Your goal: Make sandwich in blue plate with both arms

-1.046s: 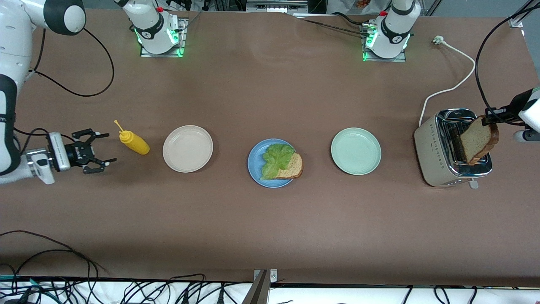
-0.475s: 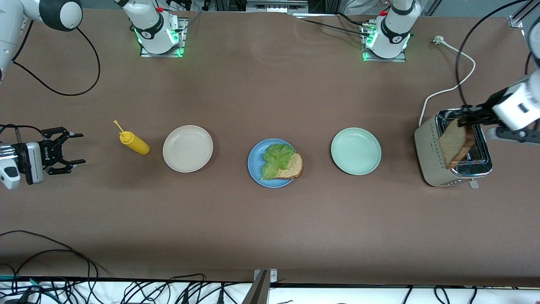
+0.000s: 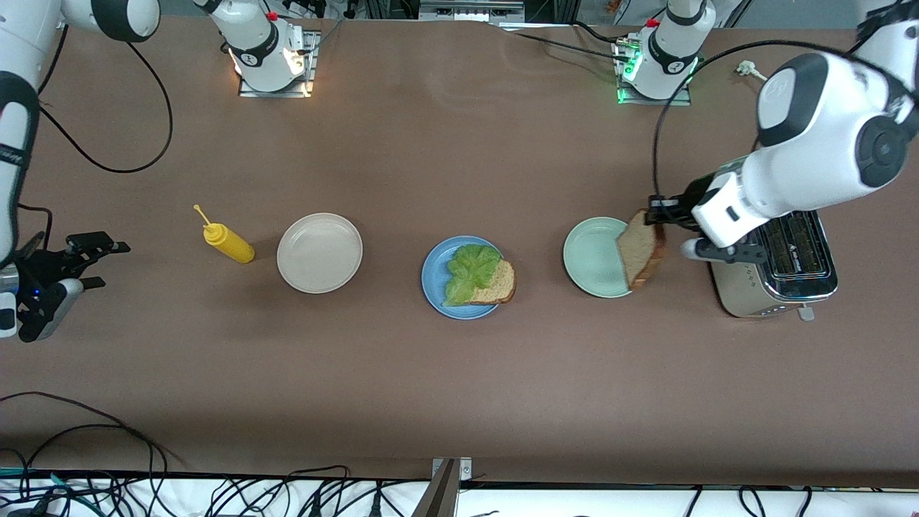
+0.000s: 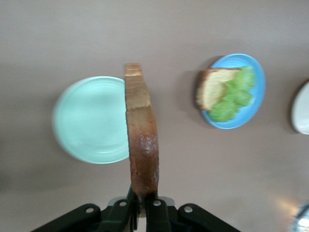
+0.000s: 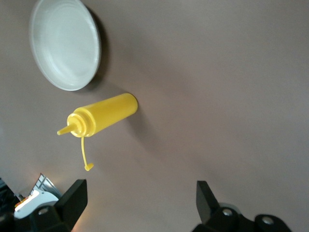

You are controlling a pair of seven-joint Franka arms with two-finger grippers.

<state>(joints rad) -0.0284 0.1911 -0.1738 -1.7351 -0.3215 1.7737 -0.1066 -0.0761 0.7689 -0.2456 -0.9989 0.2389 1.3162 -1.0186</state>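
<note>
Left claw (image 3: 655, 212) at right of centre, clamped on a bread slice (image 3: 640, 249) over the pale green plate (image 3: 594, 258), blue plate (image 3: 439, 276) mid-frame with lettuce (image 3: 470, 270) on bread, right claw (image 3: 90, 262) at the left edge, fingers apart, over the worktop (image 3: 459, 388), beside the yellow bottle (image 3: 228, 241)

The held bread slice (image 3: 639, 248) covered part of the pale green plate (image 3: 592, 258) at its rim toward the left arm's end of the table. The left arm hid the top of the toaster (image 3: 779, 276) and most of its cord. The lettuce leaf (image 3: 470, 271) hid much of the bottom bread slice (image 3: 497, 284) on the blue plate (image 3: 433, 276). The right gripper (image 3: 75, 262) sat close to the picture's edge. In the left wrist view, the cream plate (image 4: 301, 108) was cut off.
</note>
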